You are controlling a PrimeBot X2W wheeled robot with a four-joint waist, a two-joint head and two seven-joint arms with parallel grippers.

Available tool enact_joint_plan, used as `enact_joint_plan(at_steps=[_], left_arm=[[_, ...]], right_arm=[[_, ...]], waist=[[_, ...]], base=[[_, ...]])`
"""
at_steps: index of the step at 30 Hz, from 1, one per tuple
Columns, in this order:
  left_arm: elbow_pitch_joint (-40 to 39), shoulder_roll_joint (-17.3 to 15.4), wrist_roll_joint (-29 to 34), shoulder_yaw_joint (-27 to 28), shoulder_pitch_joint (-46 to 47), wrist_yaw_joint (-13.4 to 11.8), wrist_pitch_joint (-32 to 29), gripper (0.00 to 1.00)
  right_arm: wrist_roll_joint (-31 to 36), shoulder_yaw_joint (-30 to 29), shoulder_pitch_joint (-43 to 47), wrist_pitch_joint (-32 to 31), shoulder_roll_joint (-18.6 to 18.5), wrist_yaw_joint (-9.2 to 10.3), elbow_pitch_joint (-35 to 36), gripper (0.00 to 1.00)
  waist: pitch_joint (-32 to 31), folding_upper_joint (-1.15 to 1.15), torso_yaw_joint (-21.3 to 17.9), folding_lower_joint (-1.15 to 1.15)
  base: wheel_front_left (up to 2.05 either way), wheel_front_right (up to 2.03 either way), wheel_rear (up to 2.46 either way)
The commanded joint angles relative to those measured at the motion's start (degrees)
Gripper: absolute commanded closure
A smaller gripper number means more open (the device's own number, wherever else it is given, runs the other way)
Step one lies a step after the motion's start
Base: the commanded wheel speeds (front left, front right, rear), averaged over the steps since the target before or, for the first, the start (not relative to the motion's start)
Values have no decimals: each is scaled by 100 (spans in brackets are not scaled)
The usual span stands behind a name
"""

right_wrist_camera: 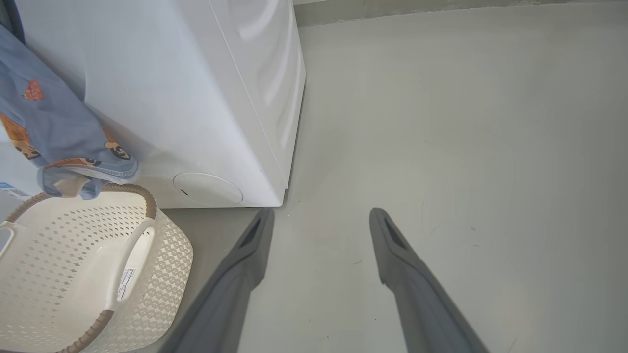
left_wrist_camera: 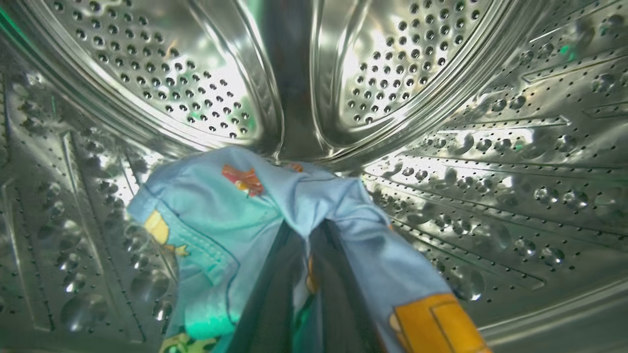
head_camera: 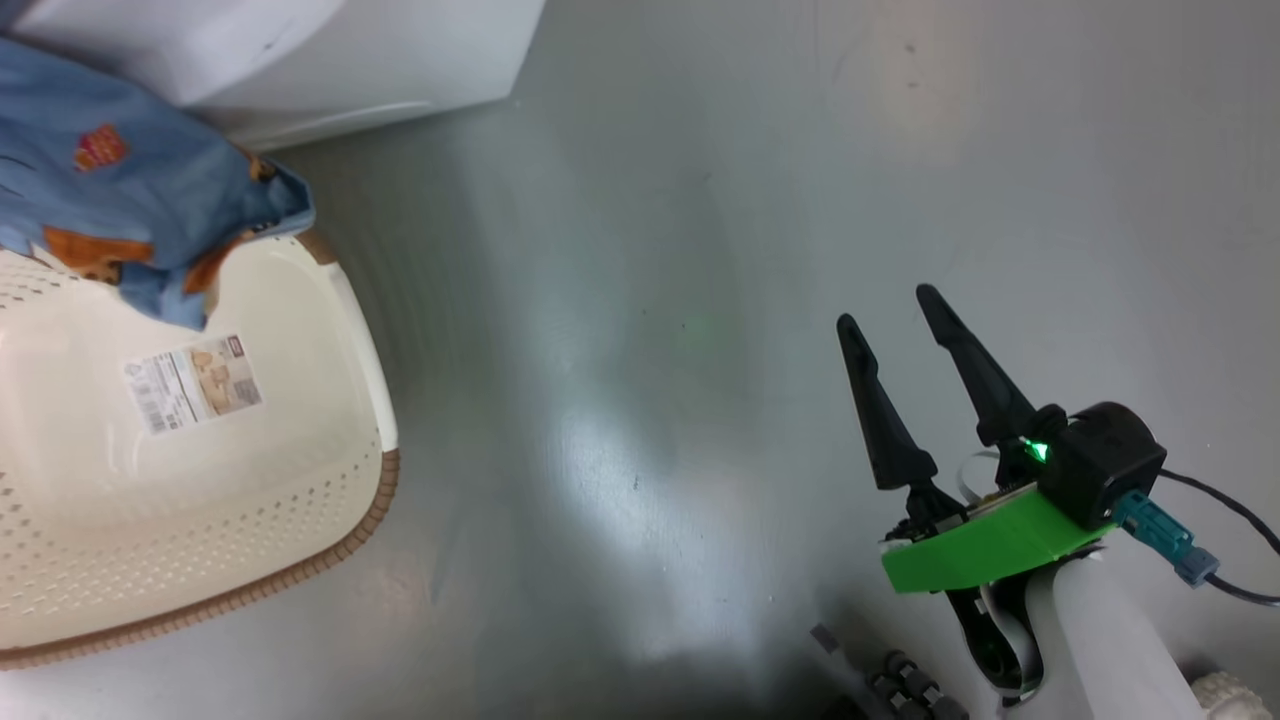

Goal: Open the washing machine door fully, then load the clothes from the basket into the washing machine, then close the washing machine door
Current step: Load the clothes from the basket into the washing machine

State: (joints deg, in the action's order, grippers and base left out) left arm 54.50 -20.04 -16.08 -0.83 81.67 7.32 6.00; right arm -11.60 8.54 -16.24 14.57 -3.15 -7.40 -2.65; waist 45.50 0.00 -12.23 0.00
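Note:
In the left wrist view my left gripper (left_wrist_camera: 305, 240) is inside the washing machine's steel perforated drum (left_wrist_camera: 441, 147), shut on the clothes (left_wrist_camera: 216, 215). The light blue printed fabric drapes over both dark fingers. In the head view more blue clothes (head_camera: 150, 190) hang down over the far rim of the cream basket (head_camera: 250, 470), in front of the white washing machine (head_camera: 330, 60). My right gripper (head_camera: 887, 307) is open over the bare floor, well to the right of the basket, with nothing between its fingers. The washing machine door is out of view.
The right wrist view shows the right gripper (right_wrist_camera: 321, 213) above grey floor, the washing machine's white side (right_wrist_camera: 196, 98) and the basket (right_wrist_camera: 162, 255) to its left, with hanging clothes (right_wrist_camera: 54, 122). A label lies on the basket's floor (head_camera: 190, 383). A cable (head_camera: 1230, 520) trails from the right wrist.

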Motion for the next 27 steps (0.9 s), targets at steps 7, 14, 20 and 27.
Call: enact_joint_plan(at_steps=[7,14,20,27], left_arm=[[-693,-647,-28,-581,455,16,835,100],[-911,-996,-386,-808,408,16,896,100],[-634,-888,-569,-670,243,5,898,0],[-728,-674,-471,-582,-131,-92,899,0]], right_arm=[[-211,211,-34,43,25,-9,159,0],[-317,269,-111,43,26,-9,101,0],[-329,234,-194,43,26,-9,76,0],[-295,115,-172,43,27,-9,57,0]], waist=[[305,0,-114,0],[311,0,-113,0],[210,0,-65,0],[-1,0,61,0]], base=[[0,0,0],[0,0,0],[0,0,0],[0,0,0]])
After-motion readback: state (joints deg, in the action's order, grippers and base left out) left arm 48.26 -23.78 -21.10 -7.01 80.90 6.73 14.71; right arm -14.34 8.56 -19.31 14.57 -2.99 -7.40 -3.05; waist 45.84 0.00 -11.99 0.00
